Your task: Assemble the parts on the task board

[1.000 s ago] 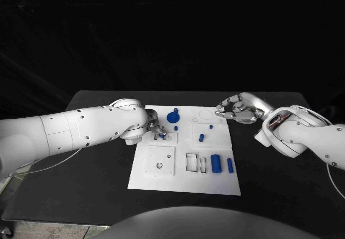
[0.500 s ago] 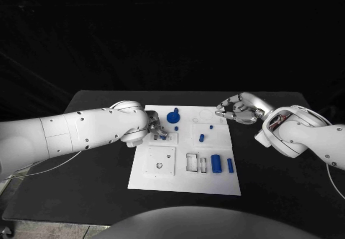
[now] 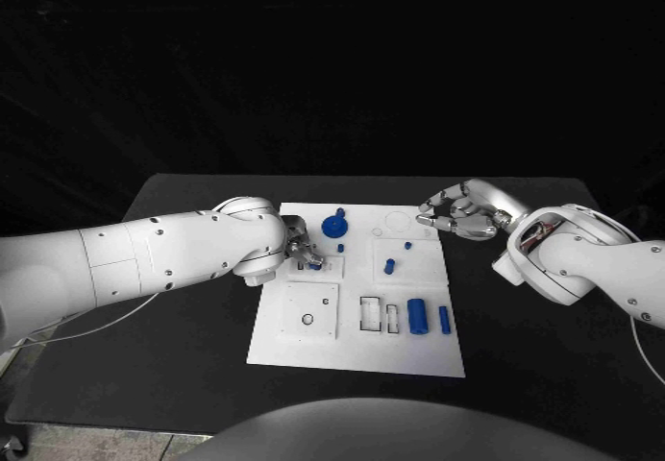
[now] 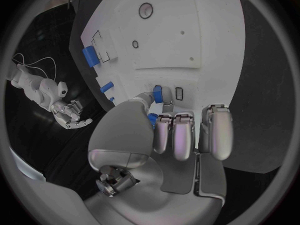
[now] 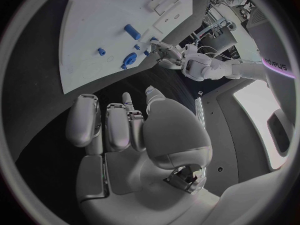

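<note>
The white task board [image 3: 322, 348] lies in the middle of the table. My left hand [image 3: 301, 251] hovers low over its far left part and pinches a small blue part [image 4: 157, 93] between thumb and fingers [image 4: 175, 135], next to a small slot [image 4: 179, 93]. A blue knob [image 3: 334, 227], a short blue peg [image 3: 389, 266], a thick blue cylinder [image 3: 417, 315] and a thin blue bar [image 3: 444, 320] sit on the board. My right hand [image 3: 464, 213] hangs by the board's far right corner, fingers curled in around nothing.
The black table [image 3: 181, 346] runs wide on both sides of the board. A square insert with small holes [image 3: 309, 310] and rectangular slots [image 3: 372, 313] occupy the board's near half. My left arm [image 3: 153, 252] lies across the table's left side.
My left hand has edged slightly toward the board's middle with the small part. The right hand has stayed where it was.
</note>
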Controlling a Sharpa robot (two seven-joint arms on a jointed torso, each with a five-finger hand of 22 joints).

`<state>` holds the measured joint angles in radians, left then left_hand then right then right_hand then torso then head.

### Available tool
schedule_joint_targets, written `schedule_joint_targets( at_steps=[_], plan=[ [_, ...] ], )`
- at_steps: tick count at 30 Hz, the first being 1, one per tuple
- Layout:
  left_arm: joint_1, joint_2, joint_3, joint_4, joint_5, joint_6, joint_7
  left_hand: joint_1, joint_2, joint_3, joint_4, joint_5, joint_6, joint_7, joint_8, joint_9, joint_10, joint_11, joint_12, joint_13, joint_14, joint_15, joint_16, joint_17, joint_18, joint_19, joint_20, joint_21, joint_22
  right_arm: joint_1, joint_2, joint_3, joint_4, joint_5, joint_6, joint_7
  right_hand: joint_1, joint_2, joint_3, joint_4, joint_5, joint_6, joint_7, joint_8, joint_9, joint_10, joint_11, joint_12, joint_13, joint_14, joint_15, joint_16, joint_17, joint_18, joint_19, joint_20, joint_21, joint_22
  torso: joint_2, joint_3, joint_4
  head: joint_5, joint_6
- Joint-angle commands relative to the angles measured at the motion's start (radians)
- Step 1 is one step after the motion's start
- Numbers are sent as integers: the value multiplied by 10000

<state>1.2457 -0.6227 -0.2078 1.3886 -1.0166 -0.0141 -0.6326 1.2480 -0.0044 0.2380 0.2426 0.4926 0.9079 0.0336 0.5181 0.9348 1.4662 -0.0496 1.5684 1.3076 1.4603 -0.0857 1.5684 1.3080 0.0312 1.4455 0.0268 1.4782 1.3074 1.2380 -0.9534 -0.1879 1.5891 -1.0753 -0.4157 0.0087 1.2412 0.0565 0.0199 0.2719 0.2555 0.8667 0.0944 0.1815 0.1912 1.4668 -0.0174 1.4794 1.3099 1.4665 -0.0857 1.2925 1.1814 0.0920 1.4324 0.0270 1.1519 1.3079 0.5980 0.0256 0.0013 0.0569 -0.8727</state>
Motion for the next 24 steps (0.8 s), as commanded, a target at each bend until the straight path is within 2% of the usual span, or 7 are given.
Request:
schedule_joint_targets(
  at_steps=[1,4,6,11,15,18,24],
  plan=[
    [-51,-7,-27,15,-34,154,-4,-17,-23,79,-17,-48,49,-94,-17,16,1046,79,24,2632,1105,-3,24,2628,131,-43,5,-44,1009,-7,20,2,-33,102,168,-82,88,40,70,10,69,79,-18,69,-13,177,80,-63,931,427,92,-71,-29,-72,-29,55,-67,1258,1,0,-2,18,1],
    [-53,-1,-27,23,-32,160,13,-67,-45,118,-1,-81,52,-86,-27,32,1046,85,24,2632,1105,2,24,2628,133,-51,9,-53,1002,-9,29,2,-42,110,181,-94,94,46,74,9,73,84,-16,71,-14,175,83,-66,927,425,94,-78,-38,-70,-32,57,-77,1256,-2,3,-2,35,1],
    [-54,2,-27,29,-20,168,33,-229,-63,148,95,-332,57,-69,-56,56,1046,100,24,2632,1105,17,24,2628,134,-62,24,-68,996,-10,31,2,-45,114,190,-103,97,49,76,8,75,86,-14,71,-15,174,84,-67,925,424,95,-81,-44,-69,-33,57,-82,1255,-1,2,-6,41,1],
    [-56,7,-27,27,10,152,67,-1577,6,-510,459,-2710,126,74,-331,-27,1046,225,24,2632,1105,123,24,2628,132,-69,110,-94,1010,-11,24,2,-51,118,212,-128,106,55,80,5,80,90,-12,72,-17,173,87,-69,923,424,98,-79,-41,-67,-37,59,-95,1251,-1,1,-6,28,1],
    [-57,10,-28,4,18,171,61,-2418,93,-1079,478,-3867,232,99,-523,-83,1046,258,24,2632,1105,156,24,2628,135,-58,158,-104,1033,-12,21,2,-52,119,236,-143,141,64,93,-12,111,99,-5,73,-25,171,95,-70,921,422,106,-85,-52,-68,-37,66,-98,1254,-2,3,-7,21,1],
    [-57,15,-28,-22,21,209,57,-2777,151,-1386,488,-4160,315,95,-596,-72,1046,261,24,2632,1105,159,24,2628,136,-50,168,-111,1049,-12,24,2,-54,119,258,-151,160,70,102,-20,133,107,-2,74,-29,168,100,-74,914,421,110,-85,-55,-67,-38,70,-106,1254,-1,2,-7,25,1],
    [-60,31,-28,-54,23,262,38,-2988,209,-1656,481,-4152,482,62,-561,14,1046,240,24,2632,1105,149,24,2628,135,-36,164,-114,1073,-13,32,2,-61,120,312,-167,195,85,117,-33,187,140,6,84,-36,165,115,-77,908,419,120,-93,-71,-64,-42,79,-125,1252,0,-1,-4,26,1]
  ],
)
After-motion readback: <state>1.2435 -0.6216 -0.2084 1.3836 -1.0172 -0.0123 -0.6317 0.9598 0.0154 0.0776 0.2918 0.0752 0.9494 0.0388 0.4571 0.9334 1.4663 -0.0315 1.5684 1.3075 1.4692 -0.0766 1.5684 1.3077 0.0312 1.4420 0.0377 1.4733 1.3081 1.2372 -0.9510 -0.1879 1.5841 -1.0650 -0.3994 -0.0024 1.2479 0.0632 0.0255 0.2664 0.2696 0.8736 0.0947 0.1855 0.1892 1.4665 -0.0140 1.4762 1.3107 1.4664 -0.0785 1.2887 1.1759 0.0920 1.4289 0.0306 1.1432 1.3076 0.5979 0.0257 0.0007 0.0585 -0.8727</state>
